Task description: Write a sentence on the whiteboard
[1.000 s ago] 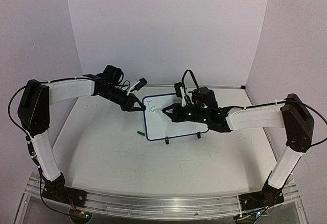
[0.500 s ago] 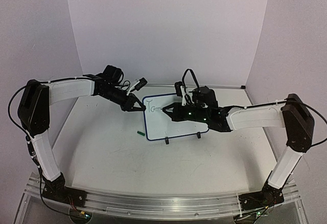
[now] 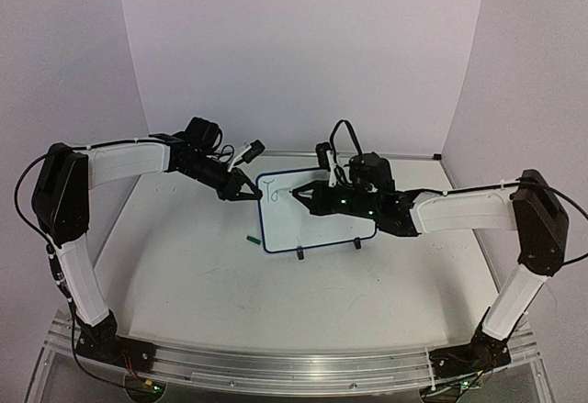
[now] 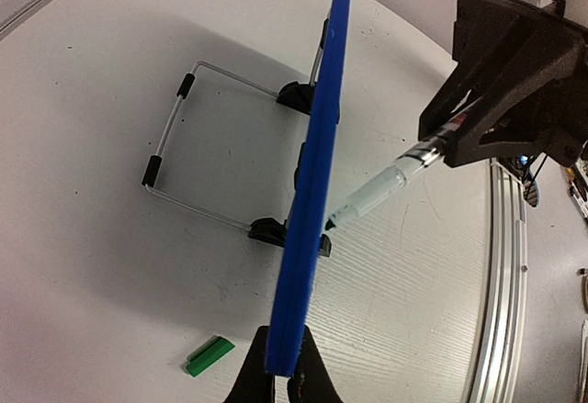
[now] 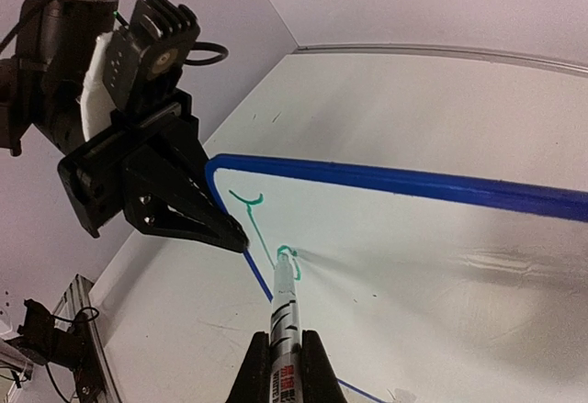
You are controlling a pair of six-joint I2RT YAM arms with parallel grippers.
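Your right gripper [image 5: 278,352] is clamped tight on a marker [image 5: 284,297]. Its green tip touches the whiteboard [image 5: 432,238] beside the first strokes of the sentence [image 5: 246,200]: a T and the start of a second letter near the board's upper left corner. Your left gripper [image 4: 280,377] is pinched closed on the board's blue left edge. The whiteboard stands tilted on its wire stand [image 4: 175,137], toward the far edge of the surface [image 3: 184,284], about mid-width. A small green piece [image 4: 209,354] lies just beside the board's near left corner.
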